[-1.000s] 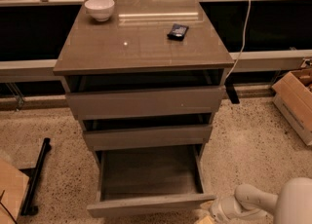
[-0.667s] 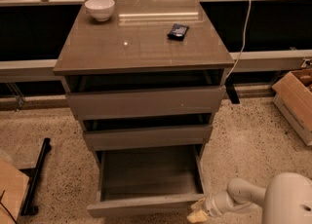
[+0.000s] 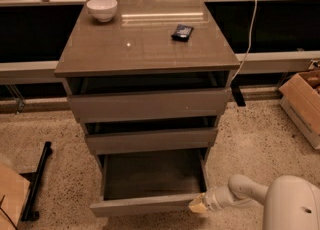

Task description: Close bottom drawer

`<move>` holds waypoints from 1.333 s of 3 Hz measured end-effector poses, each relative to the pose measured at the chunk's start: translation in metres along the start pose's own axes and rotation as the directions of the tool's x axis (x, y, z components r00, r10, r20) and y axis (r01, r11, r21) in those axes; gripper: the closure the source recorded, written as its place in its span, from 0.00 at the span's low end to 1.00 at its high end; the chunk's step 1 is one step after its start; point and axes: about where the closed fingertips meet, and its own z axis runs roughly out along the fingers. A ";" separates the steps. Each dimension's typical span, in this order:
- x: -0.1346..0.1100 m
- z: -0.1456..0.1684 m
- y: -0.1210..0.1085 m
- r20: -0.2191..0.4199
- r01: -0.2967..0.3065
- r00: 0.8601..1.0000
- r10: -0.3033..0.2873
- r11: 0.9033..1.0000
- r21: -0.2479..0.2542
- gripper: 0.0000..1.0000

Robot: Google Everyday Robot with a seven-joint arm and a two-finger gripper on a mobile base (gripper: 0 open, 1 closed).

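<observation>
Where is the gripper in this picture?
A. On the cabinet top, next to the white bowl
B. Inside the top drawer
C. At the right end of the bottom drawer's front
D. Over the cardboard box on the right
C: the gripper sits low at the right end of the front panel of the bottom drawer, which is pulled far out.

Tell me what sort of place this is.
Probably an office or lab test area, not a home: speckled terrazzo floor, a cardboard box on the ground, and a lone drawer cabinet against a railed ledge. The hand sits at the front corner of the open bottom drawer.
</observation>
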 end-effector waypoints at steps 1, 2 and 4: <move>-0.017 0.004 -0.021 0.021 0.019 1.000 -0.020 1.000 0.024 1.00; -0.017 0.004 -0.021 0.021 0.019 1.000 -0.020 1.000 0.024 1.00; -0.045 0.019 -0.045 0.094 0.078 0.992 -0.085 0.994 0.073 1.00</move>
